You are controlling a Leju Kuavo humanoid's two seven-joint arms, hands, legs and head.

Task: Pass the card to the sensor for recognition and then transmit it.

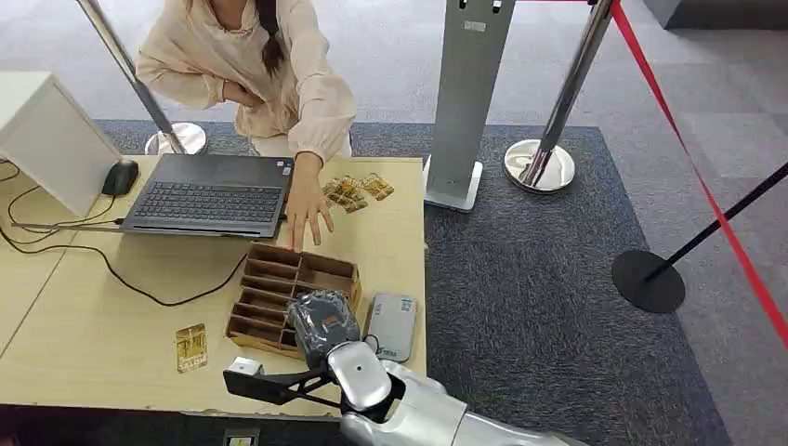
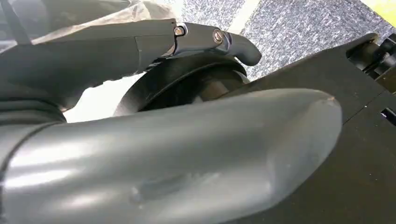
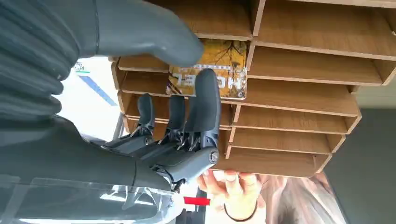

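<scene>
One card [image 3: 219,70] pinched by right hand [image 3: 177,116] over wooden organizer [image 3: 303,93]; left hand's grasp unclear.

Head view high, facing down at the table [image 1: 93,325], right wrist view close, sharing wooden organizer [image 1: 279,288], perhaps inverted.

table [image 1: 111,325] looks like pale wood laminate, smooth n matt; slotted organizer [image 1: 279,279] is raw brown wood/fibreboard; right hand [image 3: 182,126] matt dark grey plastic w/ ribbed cover; card [image 3: 224,65] glossy; posts [image 1: 567,93] shiny metal; carpet [image 1: 539,279] rough grey cloth
</scene>
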